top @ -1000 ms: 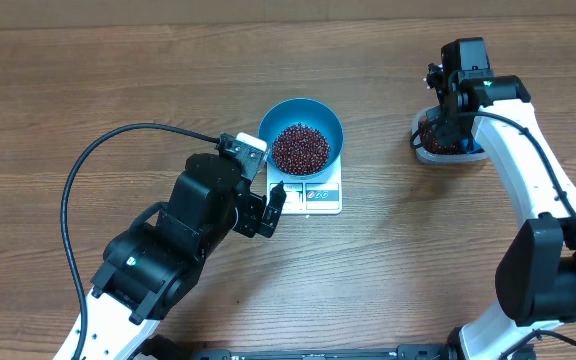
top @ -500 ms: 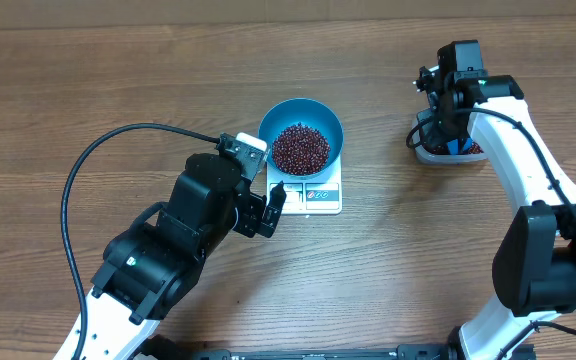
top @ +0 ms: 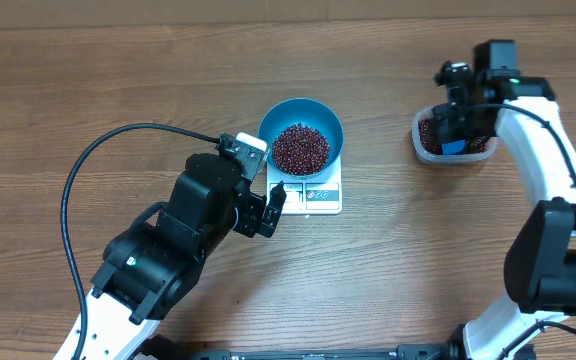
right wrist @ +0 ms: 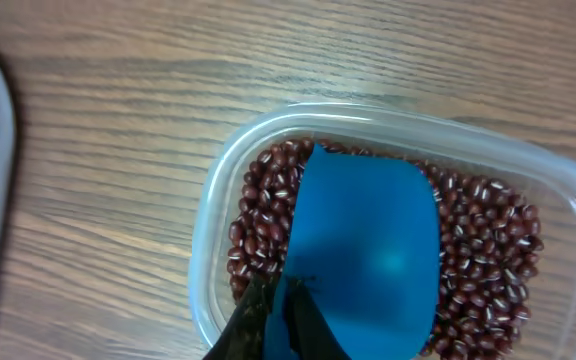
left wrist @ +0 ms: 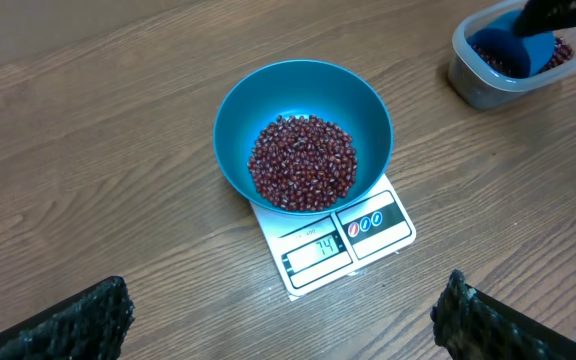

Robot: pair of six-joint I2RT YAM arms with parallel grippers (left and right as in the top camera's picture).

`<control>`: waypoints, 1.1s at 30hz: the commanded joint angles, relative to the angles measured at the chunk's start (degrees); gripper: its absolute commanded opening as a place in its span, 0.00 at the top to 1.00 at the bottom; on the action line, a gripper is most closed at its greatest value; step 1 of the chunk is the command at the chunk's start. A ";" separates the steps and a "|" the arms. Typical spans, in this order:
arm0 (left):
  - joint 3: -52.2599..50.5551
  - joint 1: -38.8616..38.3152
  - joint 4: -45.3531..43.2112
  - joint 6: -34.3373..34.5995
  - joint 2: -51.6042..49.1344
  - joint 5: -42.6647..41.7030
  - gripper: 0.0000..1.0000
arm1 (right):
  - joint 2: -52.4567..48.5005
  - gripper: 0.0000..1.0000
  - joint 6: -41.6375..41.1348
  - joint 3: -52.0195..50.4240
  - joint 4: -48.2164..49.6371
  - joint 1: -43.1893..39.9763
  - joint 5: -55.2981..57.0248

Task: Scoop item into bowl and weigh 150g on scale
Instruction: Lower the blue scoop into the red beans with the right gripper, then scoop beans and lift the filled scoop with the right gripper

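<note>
The teal bowl (top: pixel 330 128) stands on the white scale (top: pixel 318 197) at the table's middle, holding a heap of red-brown beans (top: pixel 299 148). In the left wrist view the bowl (left wrist: pixel 373 110), its beans (left wrist: pixel 303 162) and the scale (left wrist: pixel 368 235) lie ahead, and the display reads 74. My left gripper (left wrist: pixel 283 330) is open just in front of the scale, with nothing between its fingers. My right gripper (right wrist: pixel 286 318) is shut on the handle of a small blue scoop (right wrist: pixel 368 240). The scoop sits over more beans (right wrist: pixel 488 250) in a clear tub (right wrist: pixel 206 230). No beans show on the scoop's blue face.
The clear tub (top: pixel 423 142) sits at the far right of the wooden table, with the right arm (top: pixel 538 150) reaching over it. A black cable (top: pixel 98 160) loops left of the left arm (top: pixel 183 240).
My right gripper with the scoop has turned above the tub. The left arm, bowl and scale have not moved.
</note>
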State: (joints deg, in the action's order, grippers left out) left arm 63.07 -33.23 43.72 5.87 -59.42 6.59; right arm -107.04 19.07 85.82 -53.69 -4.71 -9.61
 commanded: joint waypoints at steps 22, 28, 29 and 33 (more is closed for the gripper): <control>0.24 0.26 -0.17 0.57 0.17 -0.48 0.01 | -0.72 0.96 -6.12 -0.35 -0.90 -8.94 -26.64; 0.24 0.26 -0.17 0.57 0.17 -0.48 0.00 | -0.72 0.96 -8.44 -0.37 -1.05 -10.97 -26.71; 0.24 0.26 -0.17 0.57 0.17 -0.48 0.00 | -0.72 0.96 -8.50 -0.37 -1.05 -11.30 -26.71; 0.24 0.26 -0.17 0.57 0.17 -0.50 0.01 | -0.72 0.96 -8.61 -0.37 -1.05 -12.74 -26.73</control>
State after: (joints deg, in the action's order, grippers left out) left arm 63.07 -33.23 43.72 5.87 -59.42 6.59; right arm -107.66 11.57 85.80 -54.46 -16.56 -33.12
